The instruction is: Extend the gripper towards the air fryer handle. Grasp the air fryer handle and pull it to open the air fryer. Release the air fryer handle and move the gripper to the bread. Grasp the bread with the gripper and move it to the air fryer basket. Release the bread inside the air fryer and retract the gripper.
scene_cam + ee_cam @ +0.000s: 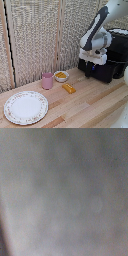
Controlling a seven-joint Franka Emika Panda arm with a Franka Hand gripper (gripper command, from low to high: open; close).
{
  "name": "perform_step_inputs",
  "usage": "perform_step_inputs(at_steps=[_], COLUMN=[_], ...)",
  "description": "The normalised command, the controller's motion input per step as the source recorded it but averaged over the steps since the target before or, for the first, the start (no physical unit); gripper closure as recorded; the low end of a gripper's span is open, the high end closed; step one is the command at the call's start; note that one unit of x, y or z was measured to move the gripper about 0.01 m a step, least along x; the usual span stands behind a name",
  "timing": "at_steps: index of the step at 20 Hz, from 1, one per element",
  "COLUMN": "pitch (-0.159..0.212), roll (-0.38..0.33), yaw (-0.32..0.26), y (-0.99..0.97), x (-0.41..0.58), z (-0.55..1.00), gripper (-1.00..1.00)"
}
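The black air fryer (pixel 114 55) stands at the exterior view's right on the wooden table. My gripper (pixel 89 69) hangs from the white arm right at the fryer's front, its dark fingers against the black lower front, where the basket (pixel 102 72) and handle are. I cannot tell whether the fingers are open or shut, or whether they hold the handle. The bread (pixel 69 88), a small golden-orange oblong, lies on the table to the exterior view's left of the gripper, apart from it. The wrist view is only a grey blur.
A pink cup (pixel 47 80) and a small white bowl (pixel 61 76) with yellow-orange contents stand behind the bread. A patterned white plate (pixel 26 107) lies at the front left. A woven screen (pixel 40 35) backs the wooden table (pixel 90 107).
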Motion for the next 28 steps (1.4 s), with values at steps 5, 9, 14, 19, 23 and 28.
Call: perform_step_inputs(at_steps=[5,9,14,19,23,28], pitch=[0.01,-0.005,0.0,0.004,0.045,0.03], roll=[-0.006,-0.032,-0.012,0.0,0.034,0.008], yaw=[0.002,-0.041,-0.033,0.013,0.111,0.138], y=[0.22,0.15,0.16,0.34,0.52,0.53], x=[-0.015,0.006,0.0,-0.066,-0.1,-0.07], z=[-0.07,0.27,0.58,0.85,0.54,0.27], gripper=[-1.0,-1.0,-1.0,-1.0,-1.0,-1.0])
